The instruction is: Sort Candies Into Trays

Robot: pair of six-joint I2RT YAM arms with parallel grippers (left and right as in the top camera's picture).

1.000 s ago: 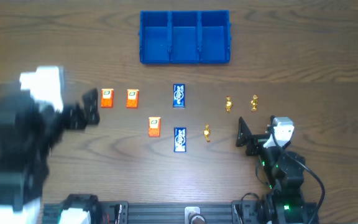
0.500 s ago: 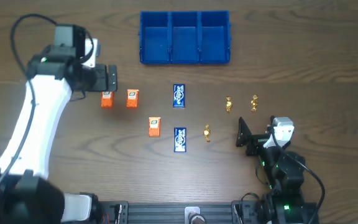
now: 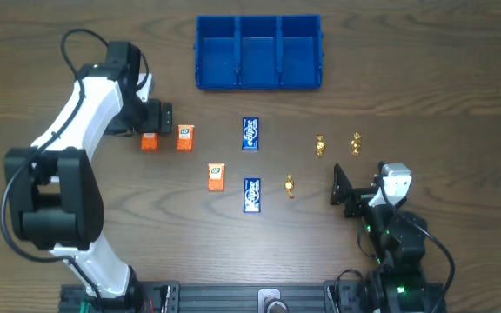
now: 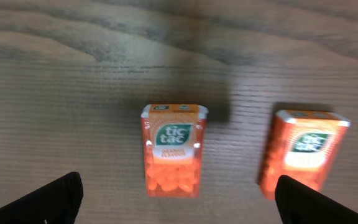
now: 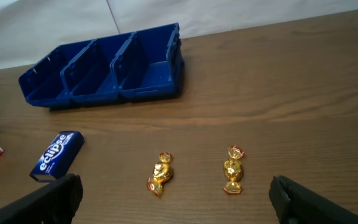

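Orange mint box (image 4: 173,151) flat on wooden table (image 3: 459,96), at 8 o'clock from blue tray (image 3: 259,80) | left gripper (image 4: 182,198) above it, jaws spread wide, holding nothing | second orange box (image 4: 303,152) at its 3 o'clock | right gripper (image 3: 342,187) wide apart, empty, gold candies (image 3: 320,145) at its 12 o'clock
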